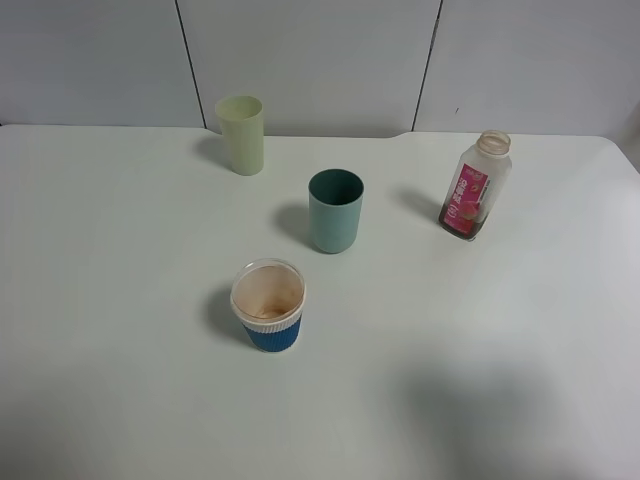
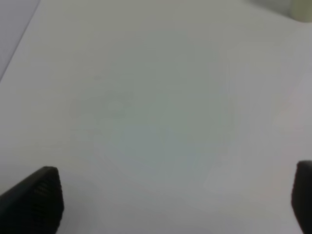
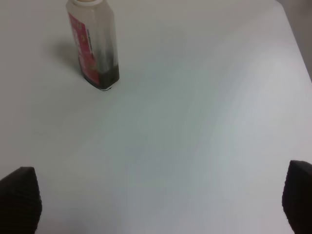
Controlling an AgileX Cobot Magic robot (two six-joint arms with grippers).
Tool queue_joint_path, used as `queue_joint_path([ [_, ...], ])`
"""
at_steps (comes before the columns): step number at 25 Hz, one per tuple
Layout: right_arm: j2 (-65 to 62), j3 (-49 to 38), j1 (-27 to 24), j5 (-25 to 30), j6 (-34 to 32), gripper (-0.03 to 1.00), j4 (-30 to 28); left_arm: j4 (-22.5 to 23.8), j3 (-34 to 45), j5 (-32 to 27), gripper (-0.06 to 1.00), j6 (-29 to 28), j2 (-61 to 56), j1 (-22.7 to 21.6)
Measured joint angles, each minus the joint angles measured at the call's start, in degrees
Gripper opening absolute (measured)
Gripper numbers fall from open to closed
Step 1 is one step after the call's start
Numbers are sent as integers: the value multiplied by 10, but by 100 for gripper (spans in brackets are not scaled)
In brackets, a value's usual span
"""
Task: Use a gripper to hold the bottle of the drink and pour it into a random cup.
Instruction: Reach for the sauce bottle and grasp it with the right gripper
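Observation:
The bottle of the drink (image 1: 476,186) stands upright at the right of the white table (image 1: 120,330). It is clear plastic with a pink-red label and a little dark liquid at its base, and has no cap. It also shows in the right wrist view (image 3: 94,45). The teal-green cup (image 1: 335,210) stands upright at the table's middle, left of the bottle. My right gripper (image 3: 158,202) is open and empty, well short of the bottle. My left gripper (image 2: 175,200) is open over bare table. Neither gripper shows in the exterior high view.
A taller pale yellow-green cup (image 1: 242,134) stands at the back, and its edge shows in the left wrist view (image 2: 302,9). A blue-sleeved paper cup (image 1: 268,305) with a stained inside stands in front of the teal cup. A grey wall (image 1: 320,60) lies behind the table.

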State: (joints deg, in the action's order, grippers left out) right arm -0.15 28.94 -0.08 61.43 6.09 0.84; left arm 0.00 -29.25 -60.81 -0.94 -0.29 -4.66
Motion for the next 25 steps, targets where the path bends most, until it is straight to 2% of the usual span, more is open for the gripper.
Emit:
queue_joint_path([
  [25, 0, 0, 0, 0, 0, 99, 0, 0, 0, 0, 93, 0, 0, 0],
])
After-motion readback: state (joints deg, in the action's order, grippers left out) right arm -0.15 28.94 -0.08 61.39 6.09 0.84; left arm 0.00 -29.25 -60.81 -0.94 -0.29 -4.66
